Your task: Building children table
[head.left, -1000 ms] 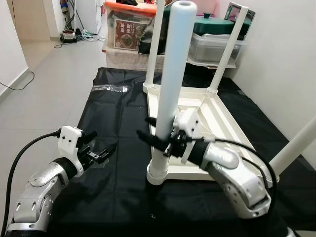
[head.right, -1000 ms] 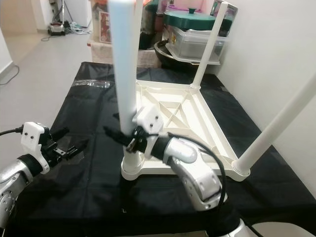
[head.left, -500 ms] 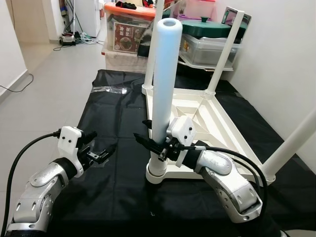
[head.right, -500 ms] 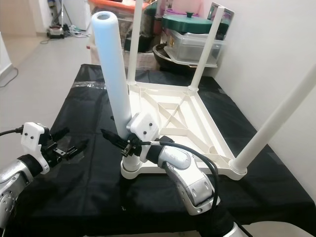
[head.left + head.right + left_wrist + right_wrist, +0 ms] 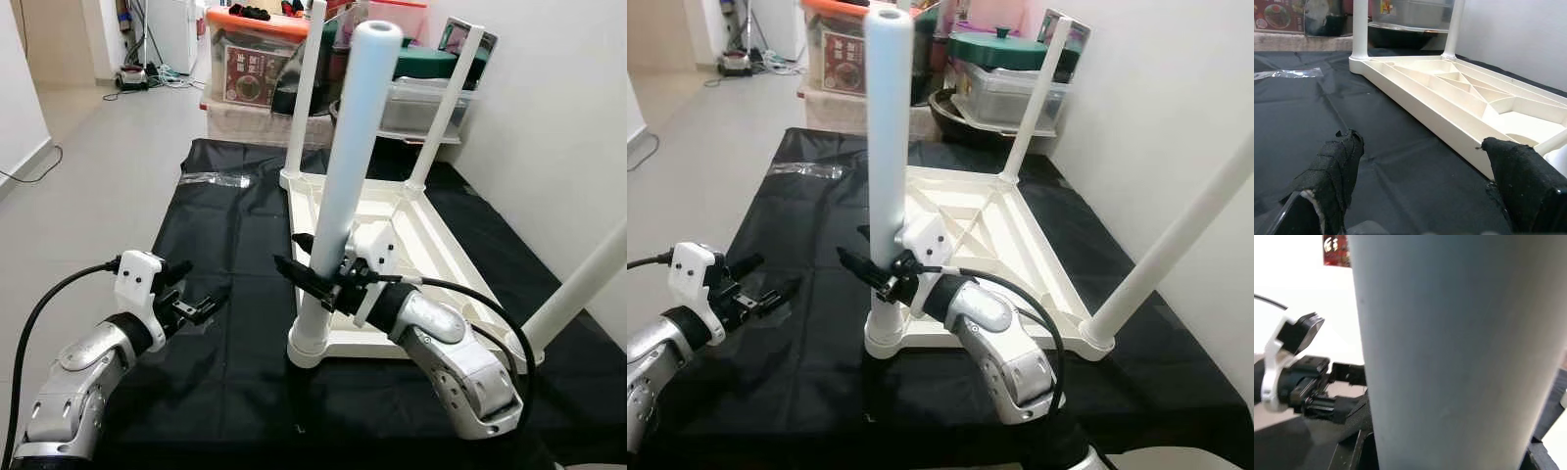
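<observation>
Three legs already in, right gripper (image 5: 312, 277) clamped round the last leg (image 5: 343, 186), left gripper (image 5: 201, 306) spread open, idle.

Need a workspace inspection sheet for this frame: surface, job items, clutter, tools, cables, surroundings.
Surface: black sheet spread on a raised table.
Job's things: white table top lying upside down; nearest leg standing in the near corner socket, three more legs standing in the other corners.
Clutter: clear plastic wrapper on the sheet.
Tools: right tool clamped around the nearest leg low down; left tool open, over the sheet, holding nothing.
Cables: black cable along the left arm.
Surroundings: storage bins behind, white wall on the right.
</observation>
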{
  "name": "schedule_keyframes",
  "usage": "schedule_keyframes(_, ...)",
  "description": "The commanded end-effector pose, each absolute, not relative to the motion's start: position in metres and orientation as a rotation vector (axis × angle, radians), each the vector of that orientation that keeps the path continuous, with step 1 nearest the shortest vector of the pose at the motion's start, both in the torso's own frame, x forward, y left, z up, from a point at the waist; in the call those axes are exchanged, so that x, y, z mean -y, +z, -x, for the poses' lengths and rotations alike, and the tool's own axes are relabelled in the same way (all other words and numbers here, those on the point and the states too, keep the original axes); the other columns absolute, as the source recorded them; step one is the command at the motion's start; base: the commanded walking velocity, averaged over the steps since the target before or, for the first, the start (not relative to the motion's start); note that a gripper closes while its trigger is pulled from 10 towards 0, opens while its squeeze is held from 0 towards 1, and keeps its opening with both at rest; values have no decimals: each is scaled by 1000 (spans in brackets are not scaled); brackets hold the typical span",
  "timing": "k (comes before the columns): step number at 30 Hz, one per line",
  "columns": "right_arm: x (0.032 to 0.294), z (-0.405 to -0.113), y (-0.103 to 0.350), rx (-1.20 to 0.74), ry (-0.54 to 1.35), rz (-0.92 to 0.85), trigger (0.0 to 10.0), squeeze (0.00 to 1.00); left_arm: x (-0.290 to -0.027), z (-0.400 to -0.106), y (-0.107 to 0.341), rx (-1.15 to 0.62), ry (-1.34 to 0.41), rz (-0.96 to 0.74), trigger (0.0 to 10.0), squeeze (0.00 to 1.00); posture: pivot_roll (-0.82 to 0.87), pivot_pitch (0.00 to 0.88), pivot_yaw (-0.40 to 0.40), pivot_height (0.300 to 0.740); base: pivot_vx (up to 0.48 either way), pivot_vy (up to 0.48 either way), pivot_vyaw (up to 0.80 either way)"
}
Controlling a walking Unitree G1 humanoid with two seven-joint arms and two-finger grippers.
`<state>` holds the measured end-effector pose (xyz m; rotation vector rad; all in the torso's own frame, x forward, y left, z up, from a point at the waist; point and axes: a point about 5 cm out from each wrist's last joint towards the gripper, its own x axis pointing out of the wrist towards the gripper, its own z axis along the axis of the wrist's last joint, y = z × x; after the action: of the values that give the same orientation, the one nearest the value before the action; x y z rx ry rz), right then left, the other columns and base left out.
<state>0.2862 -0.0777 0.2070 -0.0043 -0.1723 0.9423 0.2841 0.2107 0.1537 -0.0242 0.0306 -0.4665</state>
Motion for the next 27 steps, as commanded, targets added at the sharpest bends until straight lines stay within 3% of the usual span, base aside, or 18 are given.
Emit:
schedule_keyframes(1,75,-286,177,7,948,-67,0,0,-208,-284,152,-30,-475,25,10000,0,142,0,-158,740,0,0,0)
schedule_keyframes(6,75,-288,171,-41,921,-110,0,0,-209,-284,152,-29,-471,27,10000,0,143,0,-159,740,0,0,0)
schedule_keyframes(11,80,-302,157,-152,721,-110,0,0,-209,-284,153,-28,-469,28,10000,0,141,0,-161,740,0,0,0)
schedule_keyframes(13,89,-312,147,-217,515,-94,0,0,-209,-284,153,-27,-468,28,10000,0,139,0,-161,740,0,0,0)
schedule_keyframes(14,89,-312,147,-217,515,-94,0,0,-209,-284,153,-27,-468,28,10000,0,139,0,-161,740,0,0,0)
schedule_keyframes(16,107,-320,136,-292,239,-113,0,0,-209,-284,153,-26,-467,29,10000,0,138,0,-163,740,0,0,0)
schedule_keyframes(17,107,-320,136,-292,239,-113,0,0,-209,-284,153,-26,-467,29,10000,0,138,0,-163,740,0,0,0)
schedule_keyframes(19,131,-317,121,-372,-91,-158,0,0,-209,-284,153,-25,-465,29,10000,0,140,0,-163,740,0,0,0)
schedule_keyframes(27,152,-313,119,-356,-297,-213,0,0,-209,-284,153,-25,-464,28,10000,0,140,0,-163,740,0,0,0)
